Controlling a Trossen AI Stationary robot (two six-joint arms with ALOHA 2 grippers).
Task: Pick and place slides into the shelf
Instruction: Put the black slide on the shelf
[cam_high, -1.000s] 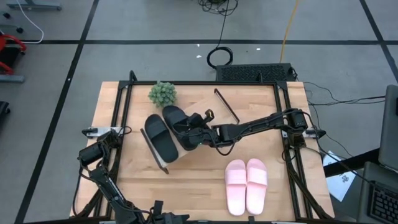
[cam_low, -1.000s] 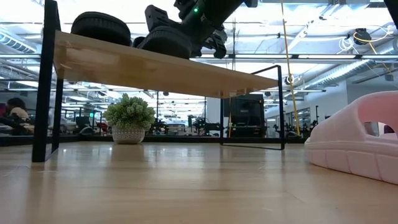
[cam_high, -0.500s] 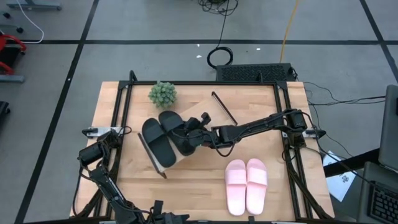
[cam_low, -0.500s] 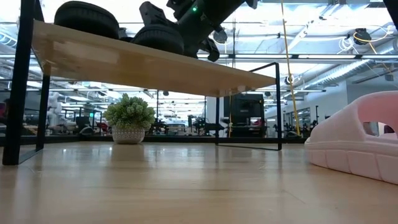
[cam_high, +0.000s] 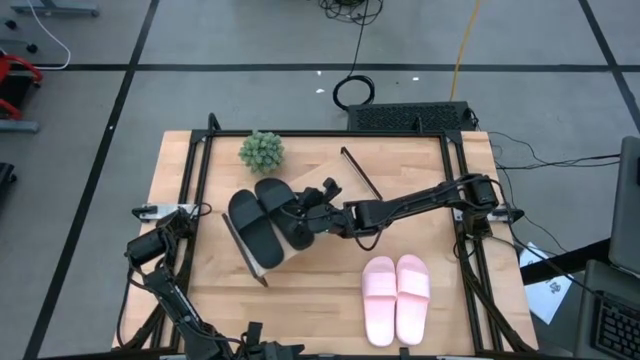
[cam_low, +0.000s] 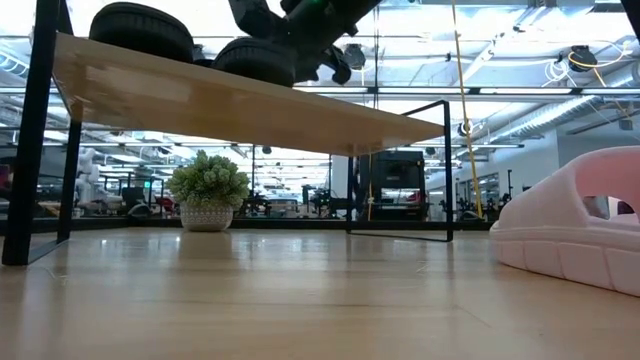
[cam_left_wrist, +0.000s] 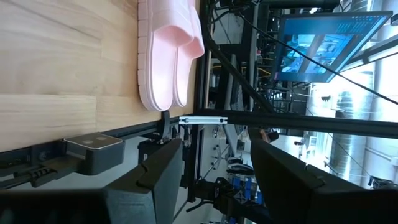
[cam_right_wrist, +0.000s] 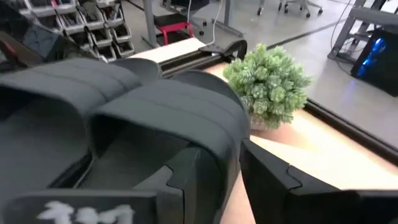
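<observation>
The right end effector (cam_high: 318, 207) reaches across the counter (cam_high: 420, 225) to the shelf (cam_high: 300, 235), its fingers parted on either side of the strap edge of the nearer black slide (cam_high: 283, 210); whether they still press on it cannot be told. That slide lies on the shelf board, and the second black slide (cam_high: 249, 225) lies just beside it, on the side away from the end effector, also on the board. In the low view both black slides (cam_low: 252, 60) rest on top of the shelf board (cam_low: 230, 105). Beyond the shelf stands a small potted plant (cam_high: 261, 150). To the right of the right end effector, near the counter's front edge, the pink slides (cam_high: 396, 297) lie side by side, touching. The left end effector (cam_left_wrist: 214, 171) waits near the middle of the counter's front edge, fingers apart and holding nothing.
</observation>
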